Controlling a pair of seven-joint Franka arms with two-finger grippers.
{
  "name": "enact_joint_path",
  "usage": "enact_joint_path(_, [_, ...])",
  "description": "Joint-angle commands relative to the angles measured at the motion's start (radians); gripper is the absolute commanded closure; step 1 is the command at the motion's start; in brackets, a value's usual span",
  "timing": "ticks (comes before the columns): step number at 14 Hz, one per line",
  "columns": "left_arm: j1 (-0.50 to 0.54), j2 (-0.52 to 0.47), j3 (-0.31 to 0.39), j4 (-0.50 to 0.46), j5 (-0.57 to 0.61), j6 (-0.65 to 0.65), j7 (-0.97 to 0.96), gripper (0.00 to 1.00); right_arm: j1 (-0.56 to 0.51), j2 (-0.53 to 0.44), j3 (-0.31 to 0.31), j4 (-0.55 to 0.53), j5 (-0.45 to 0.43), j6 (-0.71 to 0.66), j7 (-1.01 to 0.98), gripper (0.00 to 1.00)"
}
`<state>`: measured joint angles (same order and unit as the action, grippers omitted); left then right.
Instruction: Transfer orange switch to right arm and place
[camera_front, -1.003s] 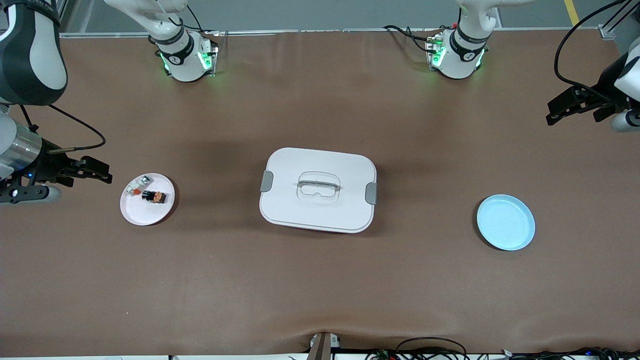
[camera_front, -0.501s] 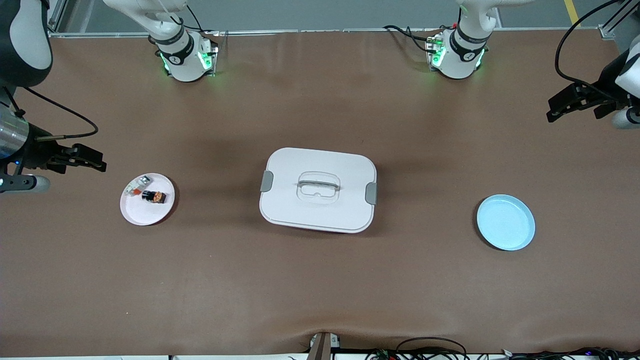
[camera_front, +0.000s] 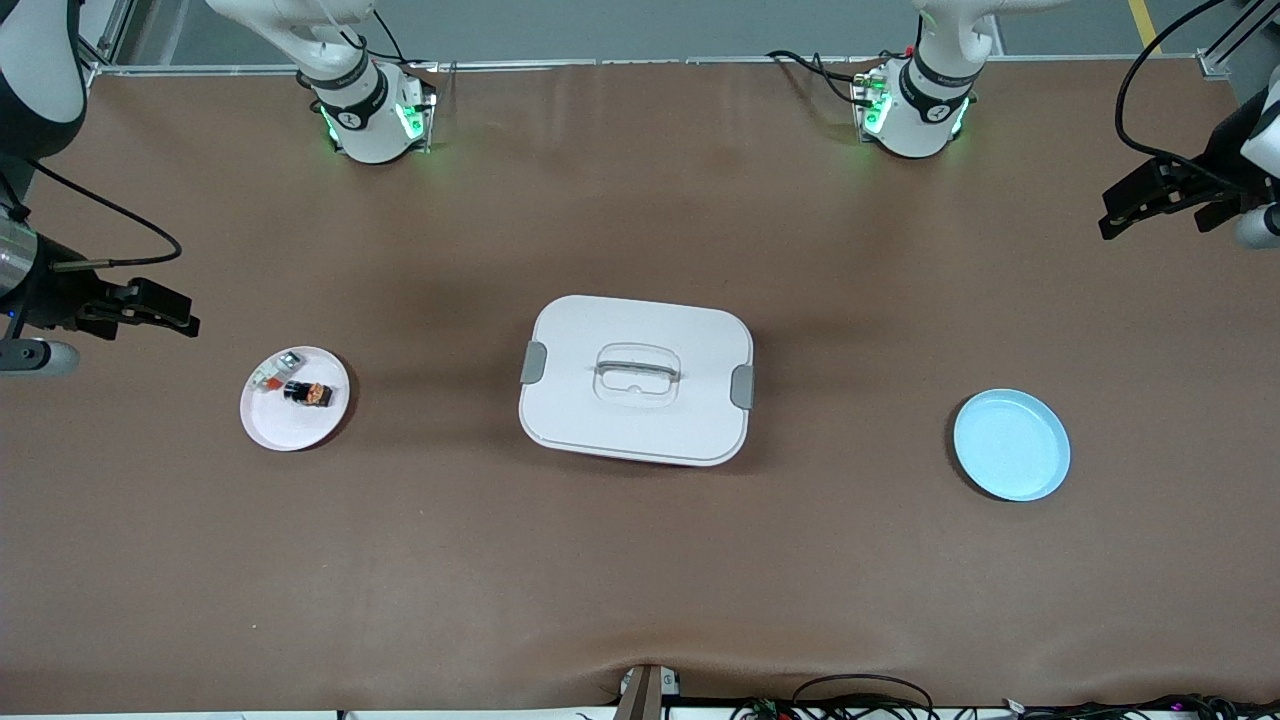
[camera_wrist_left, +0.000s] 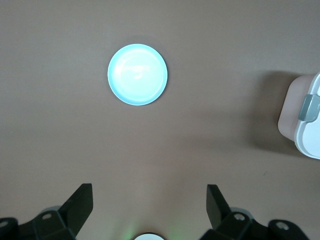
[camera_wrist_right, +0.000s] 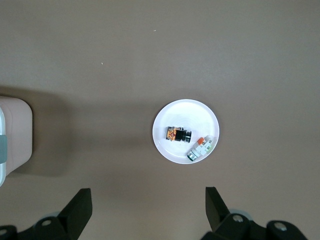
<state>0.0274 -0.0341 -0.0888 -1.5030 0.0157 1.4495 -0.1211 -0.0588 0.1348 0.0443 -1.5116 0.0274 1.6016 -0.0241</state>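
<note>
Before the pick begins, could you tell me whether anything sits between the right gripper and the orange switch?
Nothing visible does. The orange switch lies uncovered on the white plate, beside a whitish-grey part. The right gripper hangs open over bare table near that plate. The left gripper is open at the left arm's end of the table.

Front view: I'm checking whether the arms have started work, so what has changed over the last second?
Both arms drew back toward their ends of the table and toward the bases: the right gripper left the white plate, the left gripper edged outward. Both stayed open and empty. The orange switch, grey part, lidded box and blue plate did not move.
</note>
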Motion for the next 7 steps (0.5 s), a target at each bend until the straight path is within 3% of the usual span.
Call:
enact_joint_path(1, [0.006,0.002,0.000,0.021,0.001,-0.012,0.018,0.00,-0.001,-0.021,-0.006,-0.002,0.006,-0.012,0.015,0.00])
enact_joint_path(7, [0.006,0.002,0.006,0.035,0.003,-0.015,0.017,0.00,0.002,-0.054,-0.003,-0.012,0.003,-0.022,0.090,0.00])
